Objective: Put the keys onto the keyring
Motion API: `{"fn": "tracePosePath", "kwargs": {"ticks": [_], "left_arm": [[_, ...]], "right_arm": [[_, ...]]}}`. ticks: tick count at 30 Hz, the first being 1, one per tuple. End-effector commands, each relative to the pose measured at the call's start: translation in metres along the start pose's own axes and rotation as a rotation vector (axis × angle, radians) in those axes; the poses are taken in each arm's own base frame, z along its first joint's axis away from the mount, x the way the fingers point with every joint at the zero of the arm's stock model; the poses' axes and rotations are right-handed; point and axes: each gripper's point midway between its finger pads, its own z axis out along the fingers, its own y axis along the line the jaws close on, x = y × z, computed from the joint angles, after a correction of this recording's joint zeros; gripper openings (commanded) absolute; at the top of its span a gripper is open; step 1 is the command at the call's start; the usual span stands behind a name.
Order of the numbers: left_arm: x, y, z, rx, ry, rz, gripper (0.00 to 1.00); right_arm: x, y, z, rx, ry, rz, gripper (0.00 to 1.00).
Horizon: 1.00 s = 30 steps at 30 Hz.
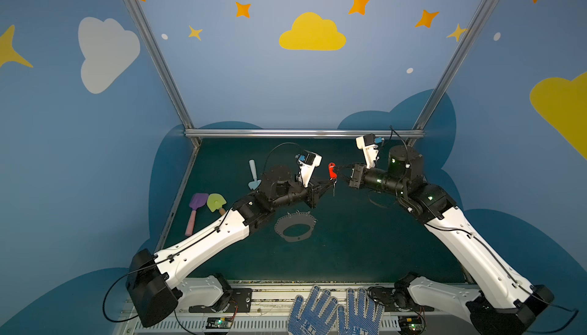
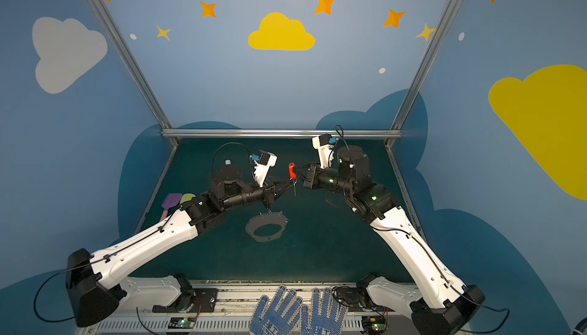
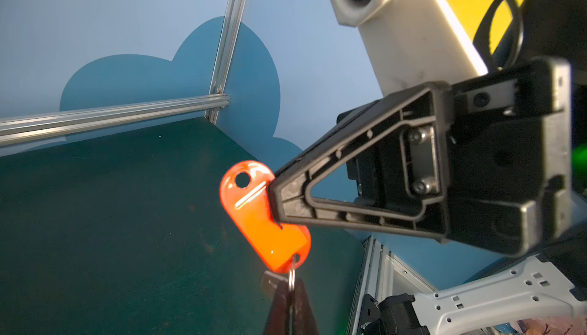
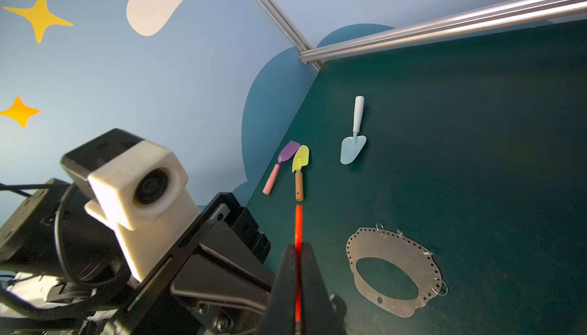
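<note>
Key (image 3: 263, 216), red-orange head, between right fingers (image 3: 349, 184)

The blade of the small silver, red-orange-headed metal key (image 3: 260, 216) is mostly hidden, seemingly within the left pincer (image 3: 289, 289), at the wrist view's edge.

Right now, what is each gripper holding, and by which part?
Right gripper pinches the key by its red-orange head, mid-length; left gripper is shut on its small ring, below the head.
</note>
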Motion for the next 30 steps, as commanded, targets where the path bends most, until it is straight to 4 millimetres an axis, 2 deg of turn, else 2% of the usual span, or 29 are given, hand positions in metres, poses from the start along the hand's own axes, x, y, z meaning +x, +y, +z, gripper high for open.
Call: {"fn": "tracePosePath", "kwargs": {"ticks": [1, 4, 8, 10, 15, 19, 22, 25, 30], "left_arm": [[-0.017, -0.005, -0.010, -0.010, -0.052, 0.030, 0.04], [-0.019, -0.003, -0.012, -0.022, -0.061, 0.034, 0.04], [-0.022, -0.002, -0.015, -0.036, -0.073, 0.044, 0.04], [-0.022, -0.003, -0.016, -0.037, -0.074, 0.049, 0.04], [-0.020, -0.001, -0.016, -0.043, -0.066, 0.054, 0.04], [-0.020, -0.002, -0.016, -0.039, -0.062, 0.050, 0.04], [-0.020, -0.002, -0.017, -0.041, -0.060, 0.046, 0.04], [-0.021, -0.003, -0.018, -0.042, -0.063, 0.044, 0.05], [-0.023, -0.005, -0.019, -0.035, -0.071, 0.038, 0.05]], "right_arm": [[-0.002, -0.004, -0.007, 0.016, -0.028, 0.018, 0.09], [0.000, -0.008, -0.010, 0.025, -0.035, 0.047, 0.15], [0.003, -0.013, -0.015, 0.035, -0.050, 0.091, 0.35], [0.007, -0.015, -0.018, 0.033, -0.052, 0.100, 0.39], [0.008, -0.018, -0.025, 0.028, -0.070, 0.094, 0.36], [0.012, -0.020, -0.020, 0.011, -0.062, 0.032, 0.38], [0.018, -0.026, -0.014, -0.008, -0.052, 0.012, 0.33], [0.022, -0.021, -0.008, -0.084, -0.062, -0.008, 0.28], [0.024, -0.010, -0.008, -0.202, -0.108, -0.027, 0.28]]}}
